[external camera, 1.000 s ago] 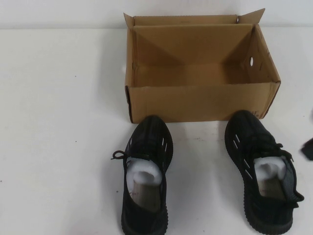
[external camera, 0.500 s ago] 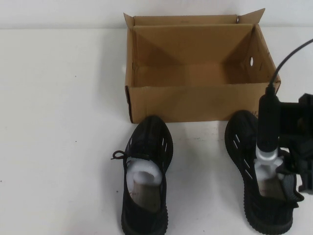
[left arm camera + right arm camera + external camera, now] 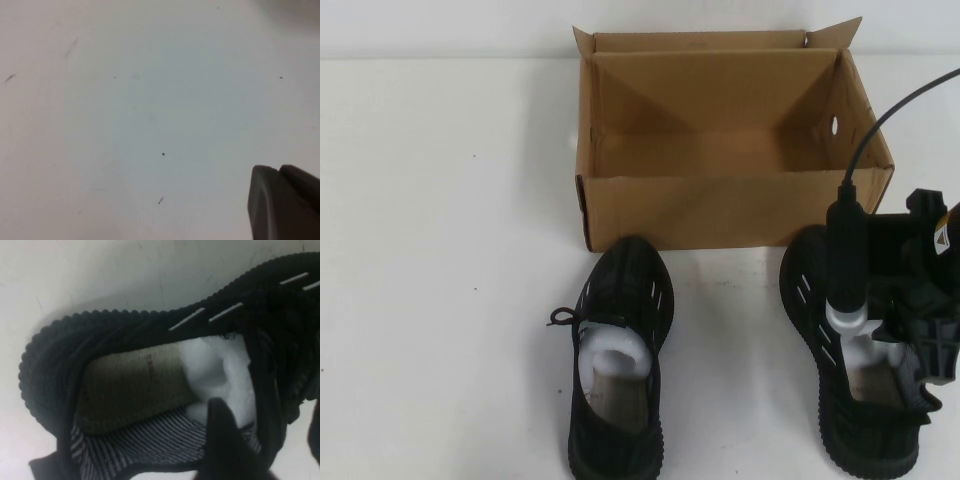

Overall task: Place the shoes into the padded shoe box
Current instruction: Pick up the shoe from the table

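Observation:
Two black knit sneakers stand on the white table in front of the box, toes toward it. The left shoe [image 3: 620,370] lies untouched. My right gripper [image 3: 925,355] is open over the right shoe [image 3: 815,290]. In the right wrist view one of its fingers [image 3: 220,440] is above the right shoe's opening, next to the white paper stuffing [image 3: 215,370], and the other is outside the side wall. The padded shoe box [image 3: 720,205], brown cardboard with its flaps up, stands open and empty behind the shoes. My left gripper [image 3: 280,200] is shut over bare table and is out of the high view.
The white table [image 3: 440,250] spreads wide to the left of the box and shoes. A black cable [image 3: 890,115] arcs from my right arm over the box's right corner. The left wrist view shows only the bare table [image 3: 150,100].
My right arm came in from the right, settled over the right shoe and shifted slightly left and down. The shoes and box have not moved.

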### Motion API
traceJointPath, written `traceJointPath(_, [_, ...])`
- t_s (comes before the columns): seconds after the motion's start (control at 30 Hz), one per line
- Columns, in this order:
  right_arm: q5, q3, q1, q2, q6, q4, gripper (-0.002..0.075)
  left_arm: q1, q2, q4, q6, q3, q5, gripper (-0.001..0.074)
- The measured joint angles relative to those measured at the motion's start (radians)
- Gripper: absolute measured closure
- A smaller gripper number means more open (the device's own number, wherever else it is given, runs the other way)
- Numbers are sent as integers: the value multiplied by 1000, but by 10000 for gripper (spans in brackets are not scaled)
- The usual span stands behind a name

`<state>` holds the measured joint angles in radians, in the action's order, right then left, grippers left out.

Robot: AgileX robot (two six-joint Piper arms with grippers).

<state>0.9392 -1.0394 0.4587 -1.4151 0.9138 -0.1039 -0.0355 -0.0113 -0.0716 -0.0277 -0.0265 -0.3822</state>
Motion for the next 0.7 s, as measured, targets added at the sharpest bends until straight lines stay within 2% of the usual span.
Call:
traceJointPath(0.2, [-2, 0, 0, -17, 22, -3, 455, 0, 0, 0, 0, 0, 0, 738])
traceJointPath(0.7, [-21, 0, 0, -36, 49, -5, 465, 0, 0, 0, 0, 0, 0, 738])
